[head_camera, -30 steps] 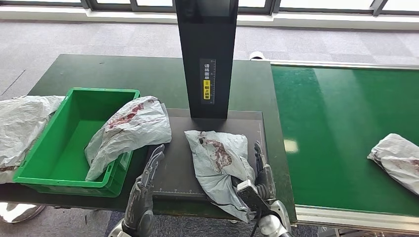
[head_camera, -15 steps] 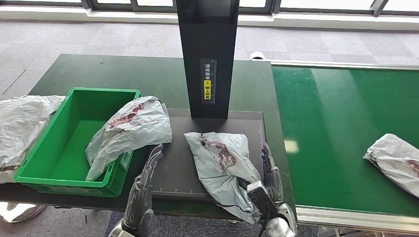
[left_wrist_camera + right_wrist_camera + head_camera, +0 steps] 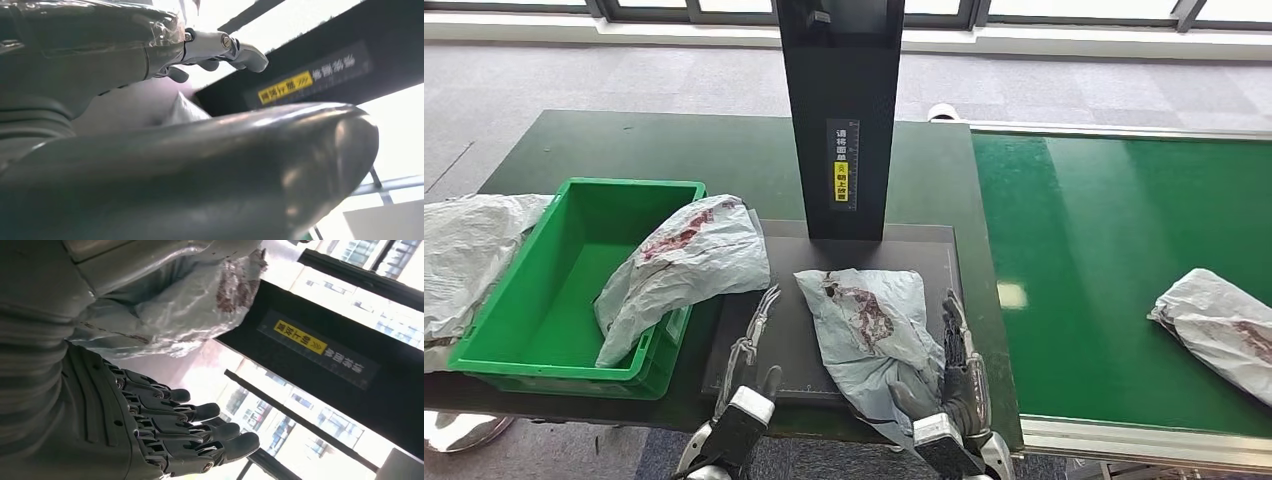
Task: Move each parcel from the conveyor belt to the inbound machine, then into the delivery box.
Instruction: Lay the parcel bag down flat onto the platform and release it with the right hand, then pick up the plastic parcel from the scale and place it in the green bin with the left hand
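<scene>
A crumpled grey plastic parcel [image 3: 869,335] lies at lower centre on the black scanner platform [image 3: 929,250]. The right hand [image 3: 959,365], fingers spread, touches its right edge without gripping; the left hand [image 3: 754,335] rests open and empty beside it. Another grey parcel [image 3: 684,265] drapes over the green plastic box [image 3: 544,300] at left.

A crumpled grey parcel [image 3: 871,340] with a dark red print lies flat on the black machine [image 3: 779,345]. A second parcel [image 3: 686,262] leans over the green box [image 3: 544,300] rim. A third [image 3: 1217,332] lies on the belt [image 3: 1104,250].
</scene>
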Robot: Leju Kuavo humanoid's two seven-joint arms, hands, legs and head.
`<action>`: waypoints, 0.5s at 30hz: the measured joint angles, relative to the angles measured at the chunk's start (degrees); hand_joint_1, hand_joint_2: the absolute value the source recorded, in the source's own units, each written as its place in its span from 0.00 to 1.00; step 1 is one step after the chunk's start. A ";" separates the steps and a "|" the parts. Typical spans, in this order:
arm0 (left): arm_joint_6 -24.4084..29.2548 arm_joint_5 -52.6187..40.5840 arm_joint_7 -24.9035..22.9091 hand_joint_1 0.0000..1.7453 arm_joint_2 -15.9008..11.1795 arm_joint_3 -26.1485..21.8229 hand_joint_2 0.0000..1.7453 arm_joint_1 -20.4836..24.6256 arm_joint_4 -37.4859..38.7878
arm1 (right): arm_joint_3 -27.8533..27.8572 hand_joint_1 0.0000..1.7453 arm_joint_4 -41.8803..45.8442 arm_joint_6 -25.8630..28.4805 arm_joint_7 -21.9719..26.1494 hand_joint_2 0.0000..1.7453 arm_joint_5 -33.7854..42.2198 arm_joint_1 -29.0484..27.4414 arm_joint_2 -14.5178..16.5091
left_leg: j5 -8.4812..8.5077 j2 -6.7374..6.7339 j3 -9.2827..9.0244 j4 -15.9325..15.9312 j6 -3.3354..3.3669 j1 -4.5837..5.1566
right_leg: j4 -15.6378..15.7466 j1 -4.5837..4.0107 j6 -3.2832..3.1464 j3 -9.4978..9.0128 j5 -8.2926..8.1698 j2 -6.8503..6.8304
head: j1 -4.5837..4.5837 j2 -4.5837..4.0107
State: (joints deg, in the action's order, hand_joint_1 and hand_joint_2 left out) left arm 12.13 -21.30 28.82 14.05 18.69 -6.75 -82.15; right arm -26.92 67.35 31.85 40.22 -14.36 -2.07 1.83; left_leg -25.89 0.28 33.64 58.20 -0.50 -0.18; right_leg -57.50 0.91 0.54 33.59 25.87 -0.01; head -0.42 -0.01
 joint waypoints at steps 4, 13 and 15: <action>-3.12 3.14 0.34 0.00 -0.15 0.95 0.00 2.02 2.53 | 1.77 0.00 5.88 -0.94 -0.68 1.00 -2.60 -2.77 1.43 | -0.01 -0.02 0.01 0.00 0.00 0.01 | 0.01 0.02 0.00 0.01 0.00 0.03 | -0.01 0.01; -1.14 -6.56 1.08 0.00 -0.14 2.56 0.00 5.02 6.27 | 7.29 0.00 13.95 -3.82 -1.15 1.00 -7.39 -7.22 4.55 | -0.01 -0.02 0.01 0.00 0.01 0.02 | 0.02 0.02 0.00 0.02 0.00 0.02 | -0.02 -0.01; 0.89 -12.02 0.71 0.00 -0.04 3.33 0.00 6.30 8.03 | 8.70 0.00 16.28 -4.97 -1.35 1.00 -8.77 -8.25 5.60 | -0.01 -0.03 0.01 0.00 0.01 0.01 | 0.01 0.02 -0.01 0.02 0.00 0.03 | -0.01 0.00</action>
State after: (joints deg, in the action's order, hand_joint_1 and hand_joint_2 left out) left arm 13.01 -33.32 29.53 14.00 22.02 -0.46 -74.11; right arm -18.22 83.63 26.88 38.87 -23.13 -10.33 7.43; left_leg -25.90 0.24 33.65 58.20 -0.49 -0.17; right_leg -57.49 0.92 0.54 33.61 25.86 0.02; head -0.43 -0.01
